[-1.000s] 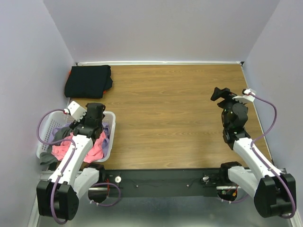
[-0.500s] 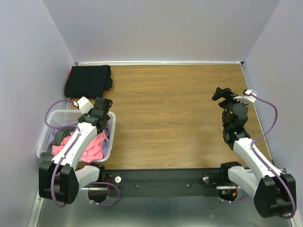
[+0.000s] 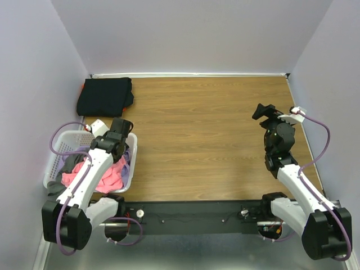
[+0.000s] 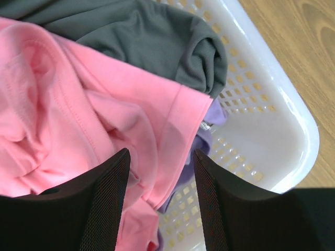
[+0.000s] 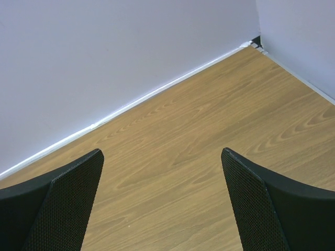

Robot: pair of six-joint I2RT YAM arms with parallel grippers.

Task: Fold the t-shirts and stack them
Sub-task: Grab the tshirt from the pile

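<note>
Table (image 3: 214, 140): wood top, walls on 3 sides, both arms at near edge
L arm (image 3: 84, 180): reaches fwd from its base and bends over the basket at near-left, wrist tipped down into it
R arm (image 3: 298, 185): raised on the right side, elbow bent, wrist up over bare wood, well apart from all cloth
Basket (image 4: 272, 130): white lattice plastic, on the table's left edge, holds 3 tees in a loose pile
Black tee (image 3: 105, 95): folded, lies flat in far-left corner, beyond the basket, not touching it
Pink tee (image 4: 63, 115): crumpled, on top of the pile, directly under the L gripper
Grey tee (image 4: 141, 36): dark grey, bunched next to the pink one, partly under it, against the basket wall
Lavender tee (image 4: 209, 138): parts show on both sides of the pink tee, along the basket's right side and at its back left
L gripper (image 4: 159, 157): fingers (image 4: 104, 198) apart, a fold of pink cloth w/ its hem btw them; cannot tell if they press it
R gripper (image 5: 162, 157): jaws wide apart, nothing btw them, pointing to the far wall
</note>
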